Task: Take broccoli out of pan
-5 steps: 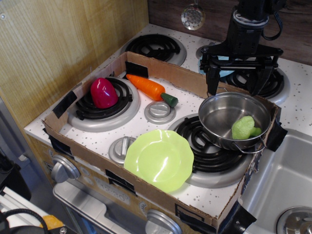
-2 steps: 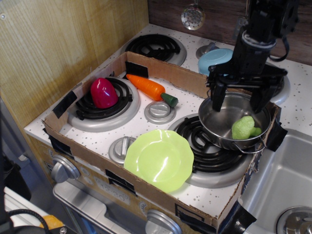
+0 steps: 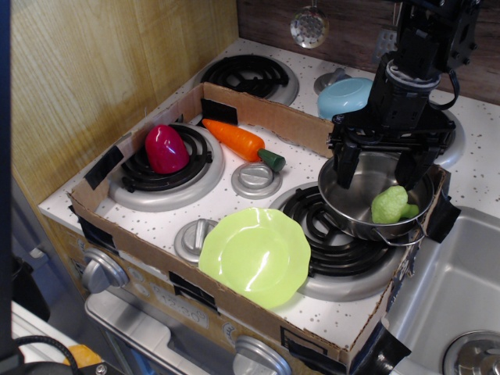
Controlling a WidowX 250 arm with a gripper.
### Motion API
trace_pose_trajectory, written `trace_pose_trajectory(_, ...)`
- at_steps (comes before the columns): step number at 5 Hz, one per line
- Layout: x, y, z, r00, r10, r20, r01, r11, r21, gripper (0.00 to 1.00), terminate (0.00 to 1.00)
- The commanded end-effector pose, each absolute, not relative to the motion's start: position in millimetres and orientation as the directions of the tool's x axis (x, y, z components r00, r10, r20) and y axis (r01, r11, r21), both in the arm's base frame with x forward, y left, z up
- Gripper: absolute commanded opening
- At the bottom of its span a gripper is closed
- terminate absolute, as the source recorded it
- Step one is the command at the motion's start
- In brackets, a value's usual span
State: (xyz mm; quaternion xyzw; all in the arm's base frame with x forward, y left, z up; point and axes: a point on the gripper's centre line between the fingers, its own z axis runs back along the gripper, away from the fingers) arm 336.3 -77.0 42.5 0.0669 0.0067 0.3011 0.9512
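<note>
The light-green broccoli (image 3: 391,205) lies inside the shiny steel pan (image 3: 353,203), against its right wall. The pan stands on the front right burner inside a cardboard frame. My black gripper (image 3: 376,174) hangs open over the pan, its fingers spread wide and pointing down. The left fingertip (image 3: 344,176) dips into the pan's left half; the right fingertip (image 3: 409,172) is just above and behind the broccoli. It holds nothing.
A lime-green scalloped plate (image 3: 256,255) lies in front left of the pan. An orange carrot (image 3: 241,142) and a magenta egg-shaped toy (image 3: 165,148) lie further left. A light-blue bowl (image 3: 344,97) stands behind. The cardboard wall (image 3: 258,117) rings the stove; a sink (image 3: 453,289) is at right.
My gripper has come down a little over the pan, with its fingers now reaching into the pan. The broccoli and pan have not moved.
</note>
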Motion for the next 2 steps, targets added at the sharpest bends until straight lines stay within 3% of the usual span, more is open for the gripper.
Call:
trace_pose_trajectory(1, 333.1, -90.9, 58.4, 0.76, 0.646, 0.076, -0.65, 0.753, 0.098, 1.0, 0.0)
trace_pose_trajectory(2, 332.2, -98.3, 56.2, 0.745, 0.664, 0.071, -0.667, 0.74, 0.087, 1.0, 0.0)
